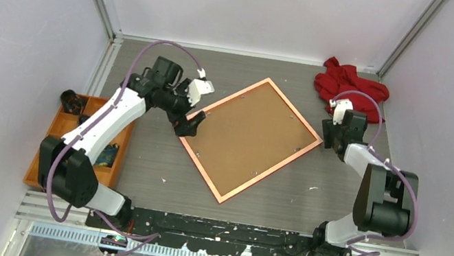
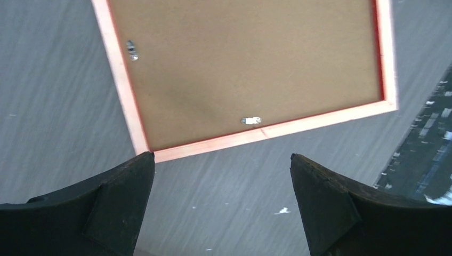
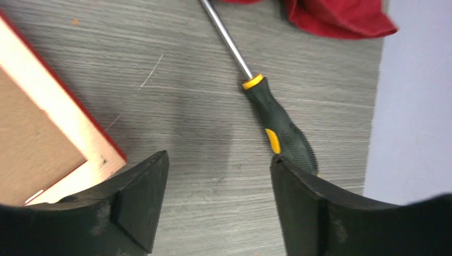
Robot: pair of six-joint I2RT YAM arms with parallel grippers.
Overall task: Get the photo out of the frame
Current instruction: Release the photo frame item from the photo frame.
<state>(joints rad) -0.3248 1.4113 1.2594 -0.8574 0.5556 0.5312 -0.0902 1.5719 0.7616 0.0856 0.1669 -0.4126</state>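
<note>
Prying at a corner now would likely drag or flip the whole thin red rectangular picture frame [image 1: 271, 172], since small metal tabs [image 2: 250, 120] look seated over the plain brown backing board [image 1: 250, 139]. Frame lies face down mid-counter, diamond-wise, orange-pink rim up; photo hidden underneath. Left gripper [image 2: 221, 160] wide open, empty, at the corner facing the left edge; right gripper [image 3: 218, 160] wide open, empty, at the opposite corner.

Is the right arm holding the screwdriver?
No, the screwdriver lies on the table; the right fingers are open and empty.
</note>
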